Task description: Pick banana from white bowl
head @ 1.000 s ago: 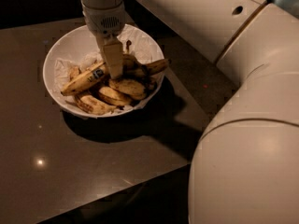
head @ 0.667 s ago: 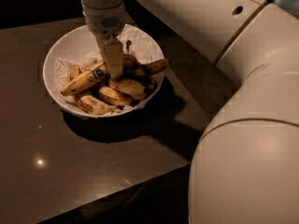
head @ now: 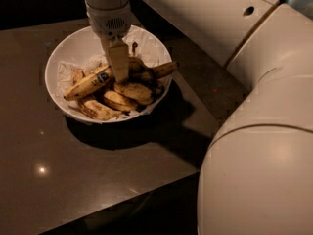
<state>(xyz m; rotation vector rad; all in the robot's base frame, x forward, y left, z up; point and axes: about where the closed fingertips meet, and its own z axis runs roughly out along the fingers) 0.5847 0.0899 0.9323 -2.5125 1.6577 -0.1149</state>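
The gripper [head: 120,73] stands vertically inside the bowl [head: 73,42], at the right end of the banana [head: 90,83] lying atop the pile [head: 131,92], apparently positioned for top-down grasping; grip state cannot be told.

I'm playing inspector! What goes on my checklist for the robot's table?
Surface: dark glossy brown table, one light glint.
Job's things: long yellow speckled banana with a blue sticker lies in the wide white bowl.
Clutter: shorter, browner bananas and crumpled white paper, also in the bowl.
Grippers: the cream gripper is down in the bowl, by the long banana's sticker.
Cables: nothing seen.
Surroundings: big white robot arm at right; darkness beyond the table.
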